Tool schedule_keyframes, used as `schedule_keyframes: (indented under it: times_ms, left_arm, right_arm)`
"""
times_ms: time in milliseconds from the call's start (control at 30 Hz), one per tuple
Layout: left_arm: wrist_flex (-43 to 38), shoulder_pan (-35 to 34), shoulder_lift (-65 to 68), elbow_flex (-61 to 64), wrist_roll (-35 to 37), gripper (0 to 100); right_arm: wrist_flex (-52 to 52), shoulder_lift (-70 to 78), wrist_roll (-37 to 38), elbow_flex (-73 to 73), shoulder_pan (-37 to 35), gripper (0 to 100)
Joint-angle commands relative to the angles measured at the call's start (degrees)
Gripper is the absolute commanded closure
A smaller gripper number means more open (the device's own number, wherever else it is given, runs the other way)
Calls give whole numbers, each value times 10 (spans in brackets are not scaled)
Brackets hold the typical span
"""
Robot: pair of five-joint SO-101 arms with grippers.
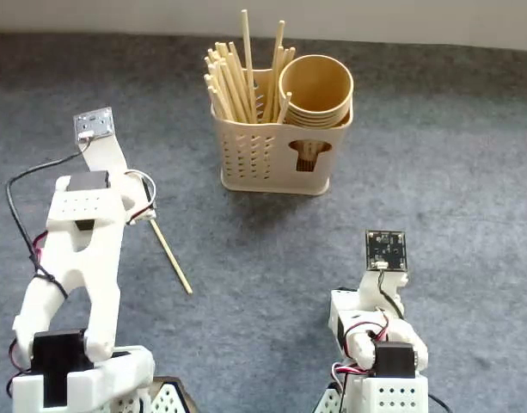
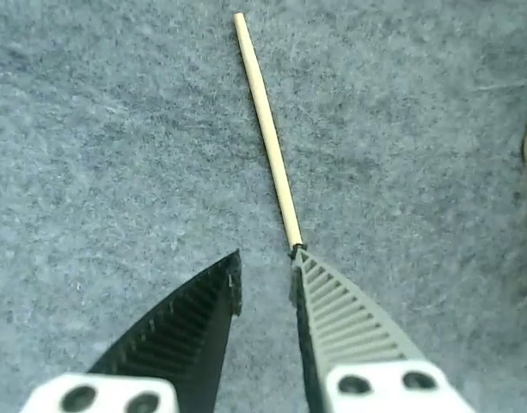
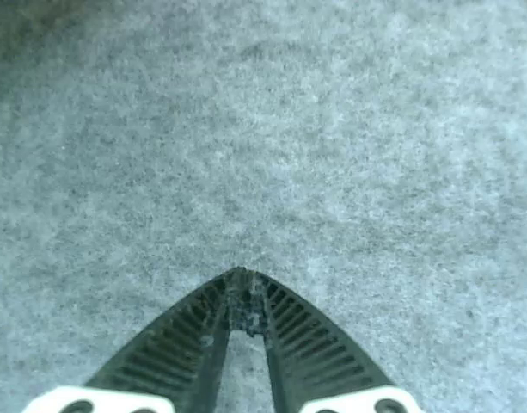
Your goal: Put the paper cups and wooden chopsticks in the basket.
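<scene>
Grey, felt-like surface (image 1: pixel 435 198) carries a tidy-up that looks all but finished. A cream perforated basket (image 1: pixel 272 163) stands upright near the middle of the surface's far edge, already loaded. On its right side sits a nested stack of brown paper cups (image 1: pixel 316 86), mouth up; on its left side a thick bundle of wooden chopsticks (image 1: pixel 235 82) stands on end, a few leaning across toward the cups.

Judging by what lies out on the surface, one item is left: a single loose chopstick (image 1: pixel 171 256) lying flat on the left half of the surface, well apart from the basket and angled toward the near edge.

The left arm (image 1: pixel 82 241) reaches out over that stick. Its claw (image 2: pixel 266 255) is spread, holding nothing, with the tip of the pale finger (image 2: pixel 332 301) at one end of the stick (image 2: pixel 267 129) and the dark finger off to the side of it; whether the tip actually touches the wood cannot be told. The stick is not yet between the fingers, so the pick-up has not begun.

The right arm (image 1: pixel 379 335) is folded back near the surface's near edge on the right, its claw (image 3: pixel 244 288) pressed together on nothing, over bare felt.

No brand, label or readable writing appears on the cups, the basket or the chopsticks.
</scene>
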Motion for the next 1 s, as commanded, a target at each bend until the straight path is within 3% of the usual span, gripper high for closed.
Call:
schedule_keyframes:
  times_ms: [0, 367, 767, 967]
  left_arm:
    - [-18, 0, 23, -21, 4, 887]
    - [25, -2, 216, -192, -12, 887]
    - [55, 1, 344, -281, -11, 893]
    - [76, 0, 368, -310, 10, 992]
  right_arm:
    - [4, -8, -4, 87, 7, 993]
    - [4, -8, -4, 87, 7, 993]
    - [4, -8, -4, 87, 7, 993]
    - [4, -8, -4, 87, 7, 993]
